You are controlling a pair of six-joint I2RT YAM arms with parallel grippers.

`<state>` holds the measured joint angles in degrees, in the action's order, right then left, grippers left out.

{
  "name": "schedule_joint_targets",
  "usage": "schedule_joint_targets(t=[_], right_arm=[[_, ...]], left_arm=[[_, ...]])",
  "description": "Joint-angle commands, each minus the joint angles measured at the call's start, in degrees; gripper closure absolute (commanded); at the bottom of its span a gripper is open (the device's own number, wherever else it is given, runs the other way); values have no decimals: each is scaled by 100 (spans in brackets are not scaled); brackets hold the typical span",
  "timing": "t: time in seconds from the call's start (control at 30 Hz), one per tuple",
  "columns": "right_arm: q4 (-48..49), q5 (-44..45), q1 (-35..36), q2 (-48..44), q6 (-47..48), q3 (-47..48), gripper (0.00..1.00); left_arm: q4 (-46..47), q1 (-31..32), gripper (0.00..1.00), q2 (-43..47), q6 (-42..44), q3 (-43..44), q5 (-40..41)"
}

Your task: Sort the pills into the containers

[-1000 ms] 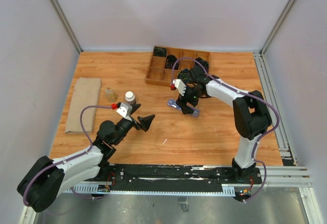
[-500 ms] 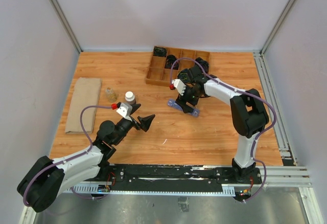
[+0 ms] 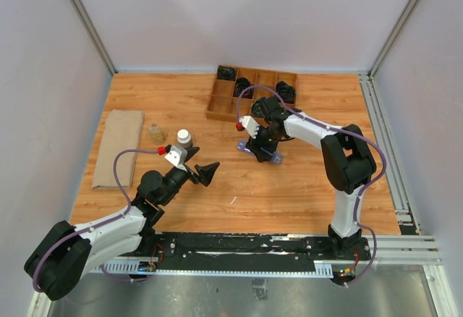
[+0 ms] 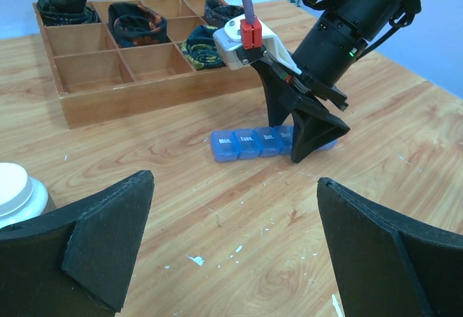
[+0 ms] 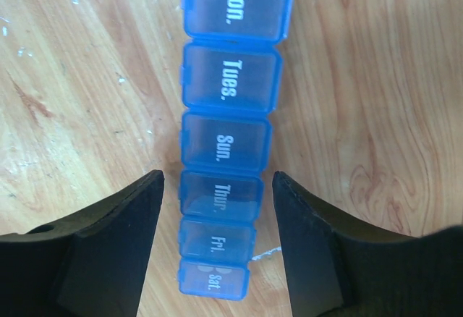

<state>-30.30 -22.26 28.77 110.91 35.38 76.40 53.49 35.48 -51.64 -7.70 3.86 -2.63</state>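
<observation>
The containers are a slim translucent-blue pill-organizer strip (image 3: 269, 155) lying flat on the wooden table, lids shut and marked Mon. to Sat. (image 5: 228, 129). Pale shapes show through the Sat. lid. My right gripper (image 3: 257, 145) is open and points down over the strip. Its fingers (image 5: 123, 223) stand on either side of the Thur. compartment, with narrow gaps. My left gripper (image 3: 210, 173) is open and empty, well above the table to the left of the strip. The left wrist view shows the strip (image 4: 246, 145) ahead, with the right gripper (image 4: 307, 132) on it.
A wooden divided tray (image 3: 217, 105) of dark patterned rolled cloths stands at the back. A white-capped bottle (image 3: 184, 137) and a small glass jar (image 3: 155, 131) stand beside the left arm. A brown cloth (image 3: 118, 148) lies at the far left. Small white flecks dot the wood (image 4: 195, 260).
My right gripper has moved a little down over the strip, and the strip has stayed in place. The left arm has not moved.
</observation>
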Motion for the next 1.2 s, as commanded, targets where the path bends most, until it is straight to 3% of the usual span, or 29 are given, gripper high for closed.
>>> schedule_joint_targets(t=[0.0, 0.33, 0.5, 0.67, 0.8, 0.97, 1.17], right_arm=[[-55, -93, 143, -62, -117, 168, 36], [-54, 66, 198, -105, -128, 156, 48], [-54, 32, 198, -246, -94, 115, 71], [-95, -341, 198, -496, 119, -56, 80], [-307, -929, 199, -845, 596, -328, 82], [-516, -1333, 280, -1217, 1149, -601, 84], [-699, -1238, 649, -1581, 1704, -781, 85]], left_arm=[[234, 38, 1, 40, 102, 27, 2], [232, 40, 1, 31, 92, 36, -1], [206, 45, 1, 30, 102, 45, 0], [7, 37, 1, 82, -20, 149, 44], [309, 38, 2, 126, -898, 17, -297], [1042, 42, 4, 105, -2655, -367, -655], [714, 38, 4, 239, -4385, -403, -431]])
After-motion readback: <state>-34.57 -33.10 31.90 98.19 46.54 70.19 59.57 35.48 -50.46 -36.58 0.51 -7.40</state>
